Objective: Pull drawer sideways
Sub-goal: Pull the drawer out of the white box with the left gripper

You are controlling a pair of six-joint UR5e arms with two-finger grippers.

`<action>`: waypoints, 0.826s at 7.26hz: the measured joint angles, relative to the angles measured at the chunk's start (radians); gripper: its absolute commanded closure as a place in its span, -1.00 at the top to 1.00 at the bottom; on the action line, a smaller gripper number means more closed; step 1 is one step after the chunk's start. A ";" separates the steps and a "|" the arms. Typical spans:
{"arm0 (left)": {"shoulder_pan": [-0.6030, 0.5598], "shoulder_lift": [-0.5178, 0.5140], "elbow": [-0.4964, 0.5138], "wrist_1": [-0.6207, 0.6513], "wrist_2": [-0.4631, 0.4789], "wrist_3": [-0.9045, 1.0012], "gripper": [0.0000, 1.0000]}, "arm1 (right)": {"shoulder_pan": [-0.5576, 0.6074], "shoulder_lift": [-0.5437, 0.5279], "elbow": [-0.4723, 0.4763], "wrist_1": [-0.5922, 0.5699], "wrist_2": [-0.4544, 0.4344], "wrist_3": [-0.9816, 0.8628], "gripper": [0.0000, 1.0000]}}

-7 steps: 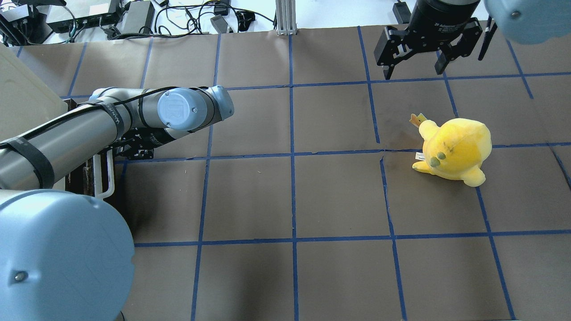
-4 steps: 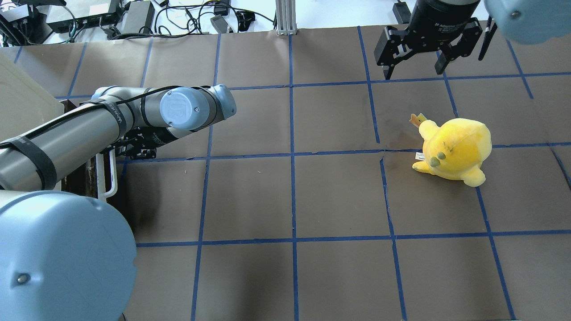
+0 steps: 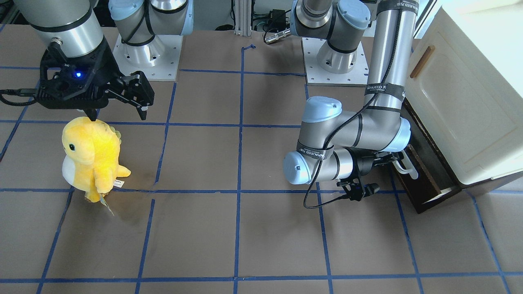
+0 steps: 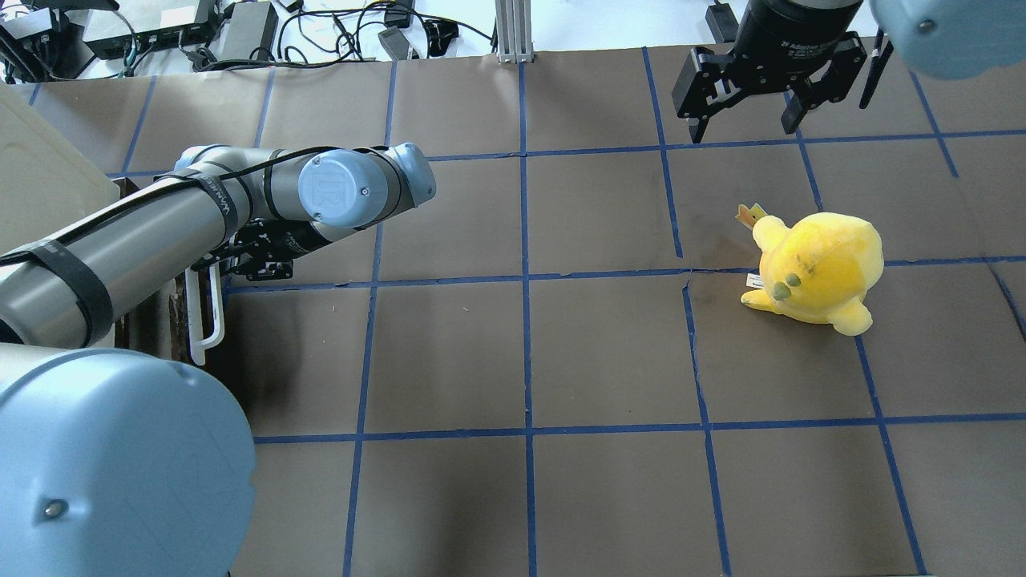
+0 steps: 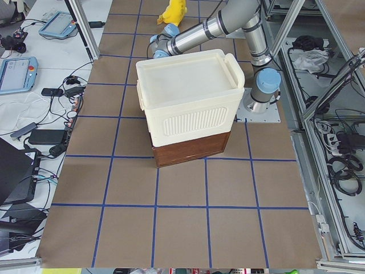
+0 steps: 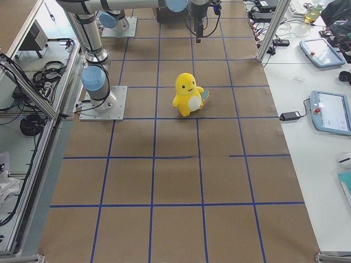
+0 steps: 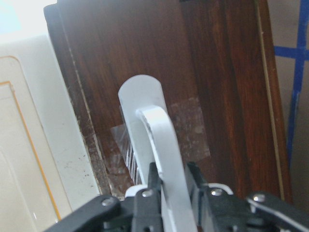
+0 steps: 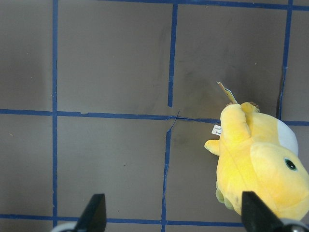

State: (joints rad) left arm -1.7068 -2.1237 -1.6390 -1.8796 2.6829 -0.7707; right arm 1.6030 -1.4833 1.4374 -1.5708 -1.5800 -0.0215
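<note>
The drawer [image 3: 427, 185] has a dark brown wooden front and a long white bar handle [image 3: 405, 166]. It sits under the cream cabinet [image 3: 457, 102] and stands a little way out of it. My left gripper [image 3: 391, 160] is shut on the handle. The left wrist view shows both fingers [image 7: 147, 191] clamped on the white bar [image 7: 161, 140] against the brown front [image 7: 217, 96]. In the overhead view the handle [image 4: 210, 320] and my left gripper [image 4: 215, 271] lie at the left edge. My right gripper [image 4: 743, 128] is open and empty, high above the table.
A yellow plush toy [image 4: 817, 268] stands on the table's right half, just below my right gripper [image 3: 116, 114], and shows in the right wrist view [image 8: 260, 164]. The cabinet has a small wooden handle [image 3: 422, 61]. Blue tape lines grid the brown table [image 4: 521, 353].
My left arm has moved toward the table's middle with the handle in its grip, and the drawer has slid further out of the cabinet. The right arm has not moved.
</note>
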 measured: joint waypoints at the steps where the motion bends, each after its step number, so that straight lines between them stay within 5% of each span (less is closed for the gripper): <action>1: -0.004 -0.003 0.004 0.000 -0.005 0.002 -0.85 | 0.000 0.000 0.000 0.000 0.000 0.000 1.00; 6: -0.034 -0.023 0.038 0.000 -0.031 0.004 -0.85 | 0.000 0.000 0.000 0.000 0.000 0.000 1.00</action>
State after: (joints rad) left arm -1.7405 -2.1468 -1.6014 -1.8792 2.6521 -0.7670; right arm 1.6030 -1.4834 1.4373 -1.5708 -1.5800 -0.0215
